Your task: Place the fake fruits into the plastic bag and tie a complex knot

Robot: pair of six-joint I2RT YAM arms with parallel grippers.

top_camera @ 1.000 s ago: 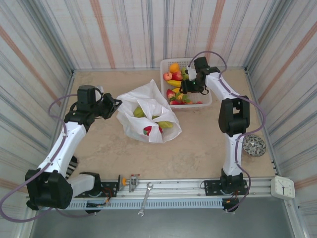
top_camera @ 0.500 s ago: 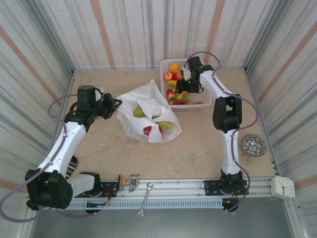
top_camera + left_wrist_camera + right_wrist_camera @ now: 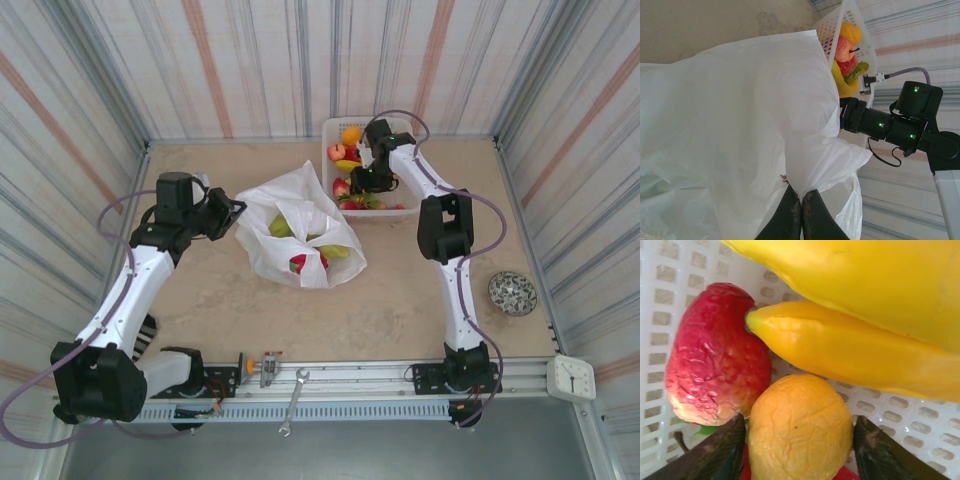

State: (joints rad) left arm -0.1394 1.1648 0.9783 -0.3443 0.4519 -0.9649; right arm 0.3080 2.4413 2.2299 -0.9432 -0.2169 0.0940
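The white plastic bag lies mid-table with a green pear and a red apple inside. My left gripper is shut on a fold of the plastic bag at its left edge; its jaws pinch the film. Other fake fruits lie in the white lattice basket. Inside the basket my right gripper has both fingers against a wrinkled yellow-orange fruit. A red apple lies to its left and yellow bananas lie above it.
An orange sits at the basket's far end. A metal bowl stands at the right, a clock at the near right corner. A wrench lies on the front rail. Striped walls enclose the table.
My right gripper has moved left across the basket and down among the fruit, and its jaws have narrowed onto the yellow-orange fruit. The left arm and the bag have stayed still.
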